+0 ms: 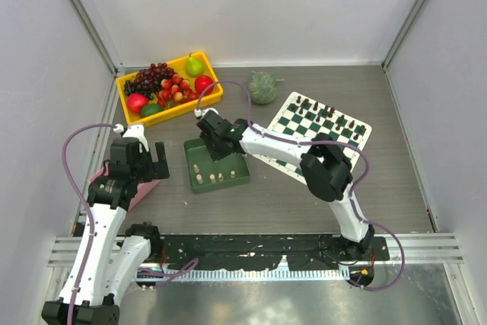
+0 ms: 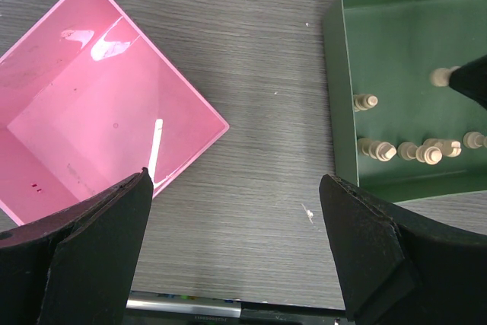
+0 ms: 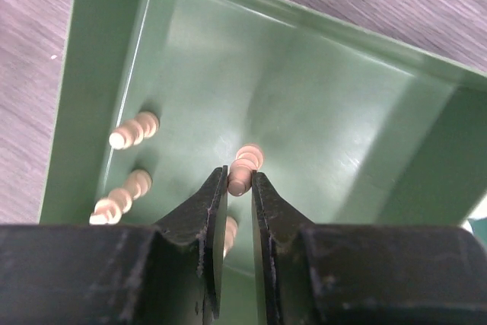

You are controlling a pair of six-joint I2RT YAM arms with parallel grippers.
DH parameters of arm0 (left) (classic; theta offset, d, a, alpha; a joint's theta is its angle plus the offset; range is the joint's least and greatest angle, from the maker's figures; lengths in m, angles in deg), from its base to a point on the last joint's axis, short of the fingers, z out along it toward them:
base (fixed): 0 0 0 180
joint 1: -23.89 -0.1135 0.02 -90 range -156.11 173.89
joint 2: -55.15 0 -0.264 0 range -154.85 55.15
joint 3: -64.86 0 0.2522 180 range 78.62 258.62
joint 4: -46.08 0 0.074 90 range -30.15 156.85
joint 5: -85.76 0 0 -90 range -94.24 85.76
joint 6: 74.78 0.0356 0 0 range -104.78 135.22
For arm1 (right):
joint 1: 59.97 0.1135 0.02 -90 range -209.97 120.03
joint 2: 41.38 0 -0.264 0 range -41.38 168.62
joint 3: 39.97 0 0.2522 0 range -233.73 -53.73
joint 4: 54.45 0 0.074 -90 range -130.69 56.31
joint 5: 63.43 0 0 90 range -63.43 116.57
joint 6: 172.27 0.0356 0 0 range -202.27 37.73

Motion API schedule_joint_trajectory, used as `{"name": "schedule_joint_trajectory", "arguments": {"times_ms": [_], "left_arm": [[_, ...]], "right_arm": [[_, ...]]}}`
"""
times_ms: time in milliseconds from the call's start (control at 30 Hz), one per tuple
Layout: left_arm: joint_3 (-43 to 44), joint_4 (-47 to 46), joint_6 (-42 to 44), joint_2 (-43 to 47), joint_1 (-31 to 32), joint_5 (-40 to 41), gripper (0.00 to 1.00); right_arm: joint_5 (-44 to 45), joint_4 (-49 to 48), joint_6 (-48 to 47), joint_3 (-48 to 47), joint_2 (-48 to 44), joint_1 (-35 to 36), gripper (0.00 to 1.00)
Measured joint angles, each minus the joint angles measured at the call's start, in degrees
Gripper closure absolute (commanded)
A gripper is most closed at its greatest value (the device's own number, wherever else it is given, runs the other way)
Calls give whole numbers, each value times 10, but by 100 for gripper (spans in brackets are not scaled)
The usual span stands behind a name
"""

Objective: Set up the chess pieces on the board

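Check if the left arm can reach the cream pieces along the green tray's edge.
Probably yes: the open left gripper hangs over bare table beside the green tray, those cream pieces nearest; the right gripper holds one further in.

Text check: nothing readable.
I find no lettering, numbers or logos on green tray or pink tray; board edge marks, if any, are too small for me to read.

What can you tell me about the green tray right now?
The green tray is a shallow, glossy, plastic-looking square with rounded corners and a raised rim, lying flat on the table between the pink box and the board. Several cream chess pieces lie inside; the right gripper reaches in, shut on one.
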Motion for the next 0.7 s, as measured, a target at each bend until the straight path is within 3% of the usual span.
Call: {"name": "schedule_joint_trajectory", "arguments": {"times_ms": [167,467,700], "left_arm": [[0,0,0,0,0,0,1],[0,0,0,-1,0,0,1],[0,0,0,-1,0,0,1]], "right_arm": [[27,-15,1,63,-83,0,88],[114,-91,33,271,-303,-13,90],[140,-123,91,411,-386,-67,90]]}}
